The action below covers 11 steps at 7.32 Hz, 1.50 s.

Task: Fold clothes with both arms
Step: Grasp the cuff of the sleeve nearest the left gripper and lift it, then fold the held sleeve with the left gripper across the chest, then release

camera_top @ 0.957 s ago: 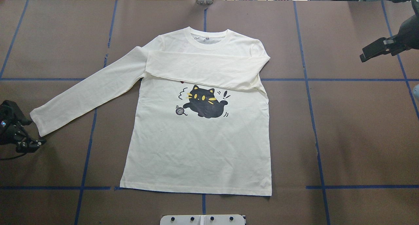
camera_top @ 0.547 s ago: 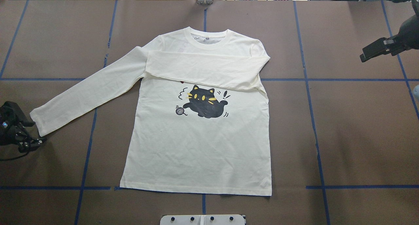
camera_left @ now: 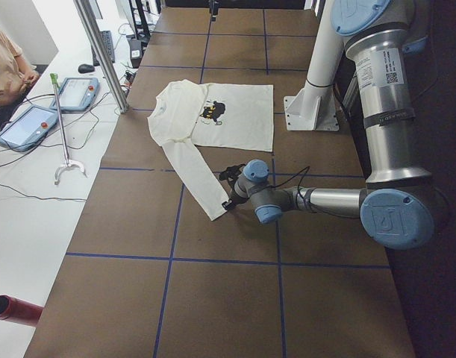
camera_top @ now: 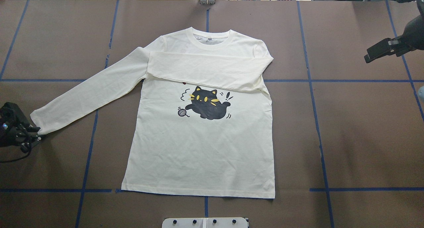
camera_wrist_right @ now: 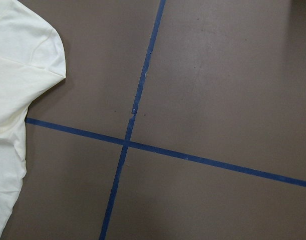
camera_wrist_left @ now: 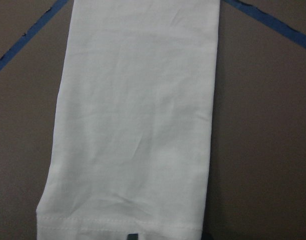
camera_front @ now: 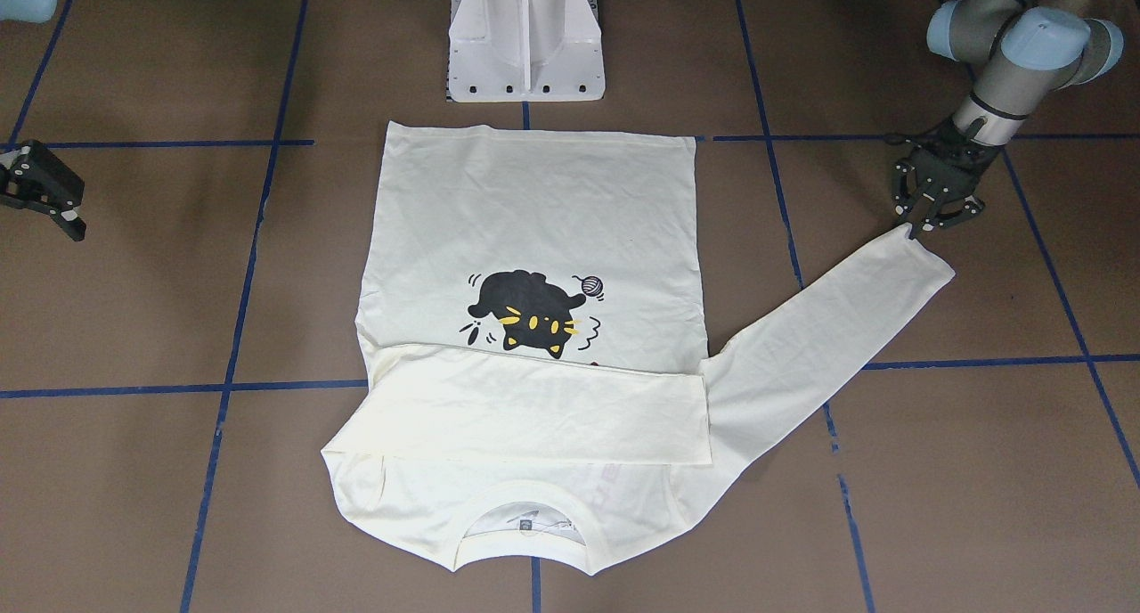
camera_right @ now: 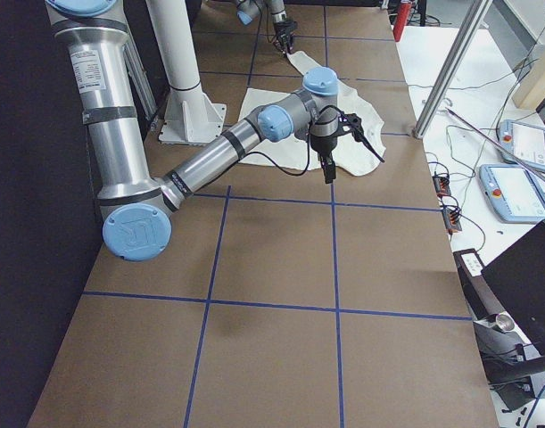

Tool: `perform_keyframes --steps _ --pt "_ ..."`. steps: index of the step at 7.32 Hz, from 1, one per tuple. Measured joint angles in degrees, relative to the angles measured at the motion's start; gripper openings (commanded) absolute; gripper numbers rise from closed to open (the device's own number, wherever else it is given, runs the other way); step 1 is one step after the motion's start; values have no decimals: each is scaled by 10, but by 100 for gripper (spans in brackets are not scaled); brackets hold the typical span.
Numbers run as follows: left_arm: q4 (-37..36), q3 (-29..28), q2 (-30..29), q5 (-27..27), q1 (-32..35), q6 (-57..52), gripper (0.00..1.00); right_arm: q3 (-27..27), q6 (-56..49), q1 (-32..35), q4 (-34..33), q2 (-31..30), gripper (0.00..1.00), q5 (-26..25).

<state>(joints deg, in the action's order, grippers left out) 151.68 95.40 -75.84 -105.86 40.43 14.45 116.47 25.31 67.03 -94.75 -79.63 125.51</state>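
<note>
The cream-white shirt (camera_top: 202, 148) lies flat and face up on the brown table, its black cat print (camera_top: 207, 103) showing. One sleeve is folded across the chest (camera_top: 205, 70). The other sleeve (camera_top: 89, 92) stretches out toward my left arm. My left gripper (camera_top: 34, 135) is low at that sleeve's cuff (camera_front: 922, 257), closing, with its fingertips at the cuff's corner. In the left wrist view the cuff hem (camera_wrist_left: 117, 222) fills the bottom edge. My right gripper (camera_top: 372, 55) hangs open above bare table, far from the shirt (camera_front: 534, 212).
The white pedestal base (camera_front: 525, 43) stands just behind the shirt's hem. Blue tape lines (camera_wrist_right: 127, 142) grid the brown table. A person (camera_left: 4, 67) sits by two tablets (camera_left: 33, 123) beyond the table's far side, near metal poles (camera_left: 101, 52).
My left gripper has begun closing at the outstretched sleeve's cuff and now touches its corner. The right gripper has barely shifted. The shirt has not moved.
</note>
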Motion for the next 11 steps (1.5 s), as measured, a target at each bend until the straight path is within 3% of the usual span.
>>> perform_keyframes --steps 3,5,7,11 --pt "3 22 -5 -1 6 2 0 0 0 0 0 0 100 0" --pt "-18 40 -42 -3 54 2 0 -2 -1 1 -1 -1 100 0" --pt "-105 49 -138 -5 118 3 0 -2 -1 1 -2 -3 100 0" --pt "-423 46 -446 17 151 128 0 -1 0 4 -2 -7 100 -2"
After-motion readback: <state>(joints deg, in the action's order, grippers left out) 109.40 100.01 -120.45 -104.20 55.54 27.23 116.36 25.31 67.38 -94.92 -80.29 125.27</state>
